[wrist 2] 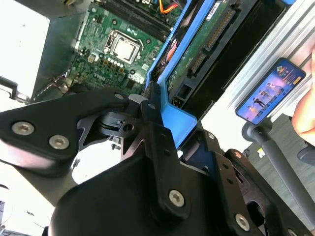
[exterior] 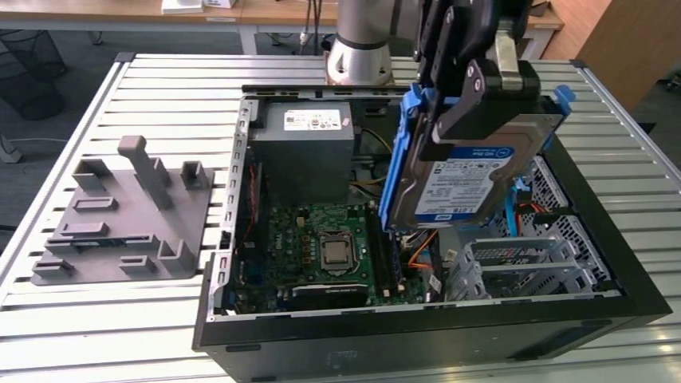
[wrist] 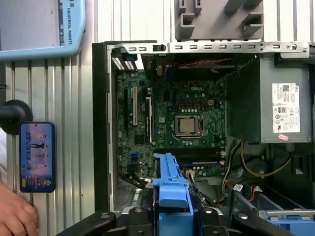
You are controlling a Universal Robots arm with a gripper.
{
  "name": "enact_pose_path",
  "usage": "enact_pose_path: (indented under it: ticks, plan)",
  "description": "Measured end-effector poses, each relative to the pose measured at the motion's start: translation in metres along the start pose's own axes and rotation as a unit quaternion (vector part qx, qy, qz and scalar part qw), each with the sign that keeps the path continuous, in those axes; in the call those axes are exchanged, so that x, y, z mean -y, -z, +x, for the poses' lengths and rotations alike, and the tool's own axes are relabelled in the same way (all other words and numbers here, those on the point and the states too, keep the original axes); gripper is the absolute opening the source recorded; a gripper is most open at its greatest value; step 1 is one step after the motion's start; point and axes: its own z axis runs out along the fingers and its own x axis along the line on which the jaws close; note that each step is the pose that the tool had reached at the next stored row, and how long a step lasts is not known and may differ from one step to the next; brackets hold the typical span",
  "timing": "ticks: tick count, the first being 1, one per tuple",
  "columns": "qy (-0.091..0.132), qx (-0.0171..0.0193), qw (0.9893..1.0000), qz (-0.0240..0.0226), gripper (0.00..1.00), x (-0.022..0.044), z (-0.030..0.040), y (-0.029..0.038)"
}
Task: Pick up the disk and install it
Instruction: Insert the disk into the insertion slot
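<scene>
— Where's the disk (exterior: pixel 465 182)?
— Right of centre in the exterior view, held on edge above the open computer case (exterior: pixel 426 337).
— And the gripper (exterior: pixel 474 112)?
— Jaws clamped on its blue frame (exterior: pixel 397 159).

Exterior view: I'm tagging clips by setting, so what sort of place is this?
Likely a robotics lab bench for computer assembly: an open computer case sits on a slatted metal table, a grey moulded fixture lies beside it, and the gripper holds the disk above that case.
</scene>
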Motion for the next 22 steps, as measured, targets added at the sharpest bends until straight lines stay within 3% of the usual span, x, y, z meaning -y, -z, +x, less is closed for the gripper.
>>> enact_pose_path:
  ticks: [6, 10, 18, 20, 22]
  plan:
    - [0.000, 0.0001, 1.0000, 0.0000, 0.37, 0.0063, 0.0105, -0.0036]
    - [0.000, 0.0001, 1.0000, 0.0000, 0.37, 0.0145, 0.0135, -0.0050]
    - [0.000, 0.0001, 1.0000, -0.0001, 0.37, 0.0207, 0.0208, -0.0062]
    - [0.000, 0.0001, 1.0000, -0.0007, 0.37, 0.0412, 0.0224, -0.0081]
    - [0.000, 0.0001, 1.0000, -0.0008, 0.37, 0.0470, 0.0222, -0.0090]
